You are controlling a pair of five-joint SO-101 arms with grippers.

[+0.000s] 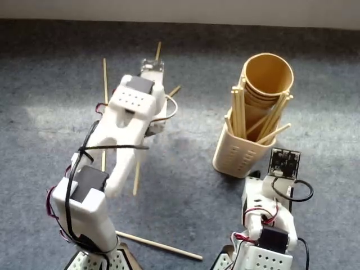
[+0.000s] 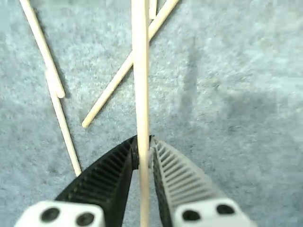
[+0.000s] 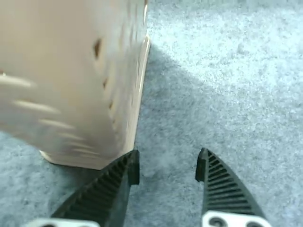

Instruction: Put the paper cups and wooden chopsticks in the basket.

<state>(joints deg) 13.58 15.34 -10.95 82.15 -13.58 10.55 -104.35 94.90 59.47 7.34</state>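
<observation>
Wooden chopstick [image 2: 140, 71] sits clamped in the left end effector [image 2: 143, 143]; right end effector [image 3: 167, 158] gapes beside the basket [image 3: 71, 71].

No text, number, label or sign can be read in any of the views. The dark circuit board [image 1: 284, 162] at the lower right of the high view is too small to show whether it carries markings. The pale wall of the basket [image 1: 236, 154] bears plain slots, not letters.
</observation>
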